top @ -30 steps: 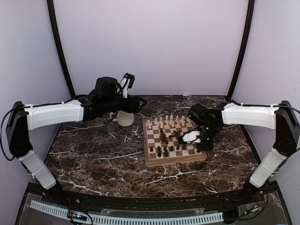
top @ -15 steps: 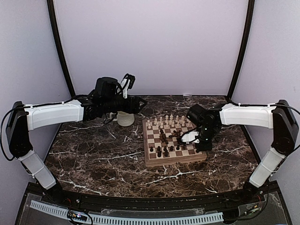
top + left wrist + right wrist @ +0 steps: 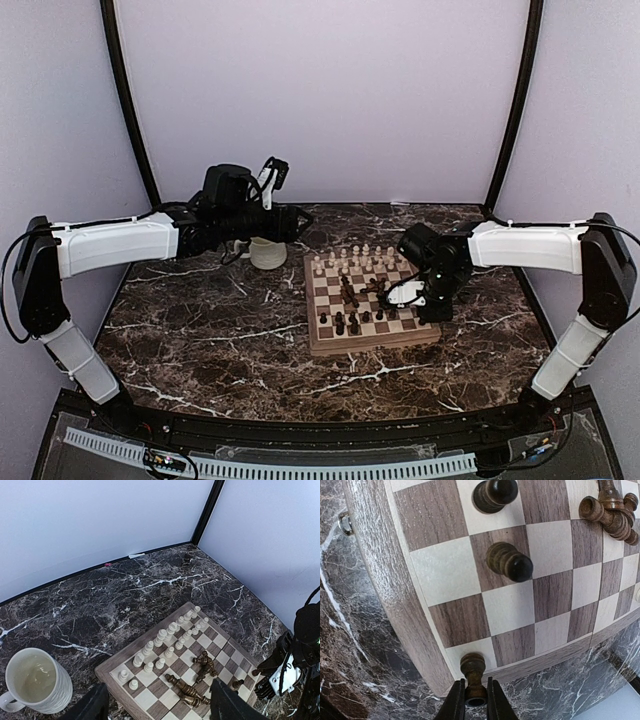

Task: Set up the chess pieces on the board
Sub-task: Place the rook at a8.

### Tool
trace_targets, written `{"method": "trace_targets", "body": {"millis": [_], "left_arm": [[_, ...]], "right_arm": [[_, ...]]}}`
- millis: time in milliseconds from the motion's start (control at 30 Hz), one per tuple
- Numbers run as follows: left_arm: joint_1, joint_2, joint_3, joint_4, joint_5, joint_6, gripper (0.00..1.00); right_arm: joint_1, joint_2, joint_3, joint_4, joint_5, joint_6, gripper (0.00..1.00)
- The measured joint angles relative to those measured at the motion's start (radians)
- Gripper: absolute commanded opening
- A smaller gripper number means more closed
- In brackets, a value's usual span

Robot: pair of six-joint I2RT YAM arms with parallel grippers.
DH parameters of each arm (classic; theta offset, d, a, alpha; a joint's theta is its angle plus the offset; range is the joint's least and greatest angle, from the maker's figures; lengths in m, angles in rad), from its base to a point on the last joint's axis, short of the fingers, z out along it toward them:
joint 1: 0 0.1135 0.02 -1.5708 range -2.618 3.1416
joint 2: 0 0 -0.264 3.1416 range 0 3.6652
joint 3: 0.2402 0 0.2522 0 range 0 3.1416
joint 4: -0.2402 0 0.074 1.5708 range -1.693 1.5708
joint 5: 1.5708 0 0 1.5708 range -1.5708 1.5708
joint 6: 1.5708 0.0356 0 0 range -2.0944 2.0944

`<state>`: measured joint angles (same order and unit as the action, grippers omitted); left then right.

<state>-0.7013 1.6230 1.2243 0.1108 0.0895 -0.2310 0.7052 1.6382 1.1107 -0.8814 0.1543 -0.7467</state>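
Rough, open-grained wood on the board [image 3: 385,580] rim; dark pieces [image 3: 507,562] gleam, smooth turned wood. Polished veined marble table [image 3: 220,350]. At ten o'clock, mug [image 3: 50,695], ribbed glossy ceramic.

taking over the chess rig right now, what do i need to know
The right gripper has its fingers shut on a dark rook at a corner square of the board. I cannot tell whether the rook is set down.
The left gripper is open and empty, above the table near the cream mug.
Done: the white pieces stand in two rows along the far edge. A few standing dark pieces are on the near rows.
Left: the fallen dark pieces lie mid-board. Stand them up and fill the dark rows.
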Motion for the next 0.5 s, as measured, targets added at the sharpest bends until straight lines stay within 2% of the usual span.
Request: {"method": "trace_targets", "body": {"millis": [267, 367, 500], "left_arm": [[0.0, 0.0, 0.0, -0.003, 0.001, 0.0, 0.72], [0.0, 0.0, 0.004, -0.009, 0.002, 0.0, 0.72], [0.0, 0.002, 0.006, -0.016, 0.003, 0.0, 0.73]], "right_arm": [[0.0, 0.003, -0.002, 0.001, 0.0, -0.001, 0.24], [0.0, 0.004, -0.002, 0.003, 0.0, 0.002, 0.34], [0.001, 0.004, -0.001, 0.0, 0.0, 0.003, 0.36]]}}
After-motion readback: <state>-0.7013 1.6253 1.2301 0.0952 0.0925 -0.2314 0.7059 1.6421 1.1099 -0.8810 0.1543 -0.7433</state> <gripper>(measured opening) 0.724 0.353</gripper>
